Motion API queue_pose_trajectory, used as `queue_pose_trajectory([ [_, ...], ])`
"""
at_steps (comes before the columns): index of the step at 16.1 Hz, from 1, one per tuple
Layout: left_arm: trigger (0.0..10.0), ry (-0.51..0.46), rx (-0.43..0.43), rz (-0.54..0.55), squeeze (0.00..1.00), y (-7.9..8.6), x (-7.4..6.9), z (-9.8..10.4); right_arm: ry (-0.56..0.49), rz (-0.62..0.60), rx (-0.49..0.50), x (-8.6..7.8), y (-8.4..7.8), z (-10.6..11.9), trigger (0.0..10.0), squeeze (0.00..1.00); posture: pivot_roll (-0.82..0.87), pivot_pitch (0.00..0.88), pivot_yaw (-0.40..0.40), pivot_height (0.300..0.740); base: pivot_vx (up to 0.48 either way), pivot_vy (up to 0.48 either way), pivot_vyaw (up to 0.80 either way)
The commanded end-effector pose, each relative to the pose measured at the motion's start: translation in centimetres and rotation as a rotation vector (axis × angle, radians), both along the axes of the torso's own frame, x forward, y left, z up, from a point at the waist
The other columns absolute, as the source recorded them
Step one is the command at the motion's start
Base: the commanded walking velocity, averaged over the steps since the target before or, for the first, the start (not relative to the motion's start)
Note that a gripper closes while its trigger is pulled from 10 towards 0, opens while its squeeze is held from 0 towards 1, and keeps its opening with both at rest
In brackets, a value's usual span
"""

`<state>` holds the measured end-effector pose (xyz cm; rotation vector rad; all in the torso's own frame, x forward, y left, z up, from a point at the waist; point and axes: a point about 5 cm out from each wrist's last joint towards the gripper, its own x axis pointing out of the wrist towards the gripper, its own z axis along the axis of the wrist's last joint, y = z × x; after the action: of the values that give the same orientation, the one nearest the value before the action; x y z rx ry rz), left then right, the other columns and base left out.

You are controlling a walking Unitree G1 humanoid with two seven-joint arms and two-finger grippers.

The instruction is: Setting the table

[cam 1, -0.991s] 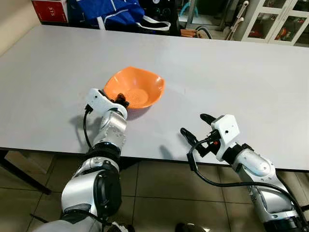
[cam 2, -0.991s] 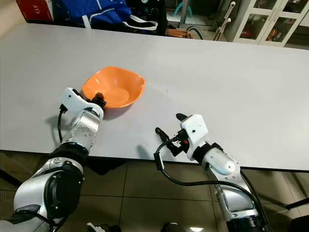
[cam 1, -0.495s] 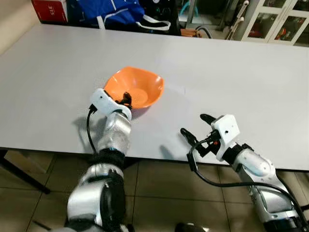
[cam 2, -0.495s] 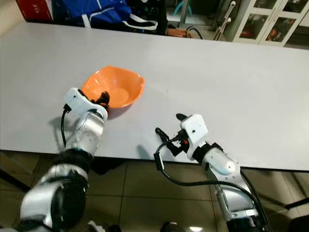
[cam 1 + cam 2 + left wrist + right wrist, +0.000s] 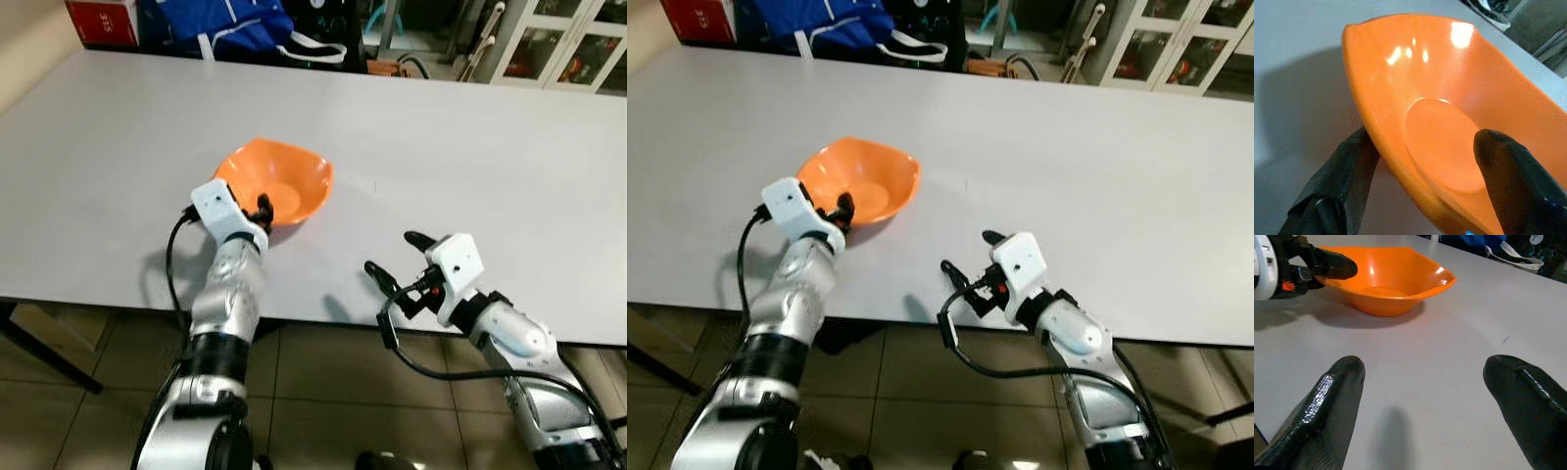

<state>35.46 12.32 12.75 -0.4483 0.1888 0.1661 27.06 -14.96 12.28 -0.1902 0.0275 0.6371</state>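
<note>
Left gripper [image 5: 257,211] straddles the near rim of an orange bowl [image 5: 284,181], hiding it; right gripper [image 5: 392,257] spread wide over the table's [image 5: 490,147] front edge.

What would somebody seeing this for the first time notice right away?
The orange bowl stands out, alone on the pale table near its front edge. The left gripper straddles the bowl's near rim, one finger inside and one outside. The right gripper hangs open over the table's front edge, off to the bowl's right.
</note>
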Motion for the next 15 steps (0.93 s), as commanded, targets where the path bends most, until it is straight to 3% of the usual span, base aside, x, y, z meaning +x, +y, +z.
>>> queue_pose_trajectory([
  [1, 10.0, 0.061, -0.005, 0.04, 0.0, 0.8, -0.5, -0.4, -0.01, 0.008, -0.005, 0.2, 0.0, 0.1, 10.0, 0.0, -0.16, 0.032, -0.004, 0.74, 0.0, 0.0, 0.0],
  [6, 10.0, 0.111, 0.039, 0.04, 0.0, 2.0, -2.5, -1.3, 0.01, -0.038, 0.003, 0.8, -0.6, -0.4, 10.0, 0.0, -0.13, 0.022, -0.011, 0.74, 0.0, 0.0, 0.0],
  [8, 10.0, 0.117, 0.071, 0.031, 0.0, 2.3, -3.9, -1.3, -0.008, -0.096, 0.019, 2.3, -1.1, 0.0, 10.0, 0.0, -0.11, 0.02, -0.021, 0.74, 0.0, 0.0, 0.0],
  [15, 10.0, 0.073, 0.028, 0.084, 0.0, 2.7, -3.3, 0.6, 0.002, -0.087, 0.002, 1.7, -1.2, -0.7, 10.0, 0.0, -0.13, 0.027, -0.019, 0.74, 0.0, 0.0, 0.0],
])
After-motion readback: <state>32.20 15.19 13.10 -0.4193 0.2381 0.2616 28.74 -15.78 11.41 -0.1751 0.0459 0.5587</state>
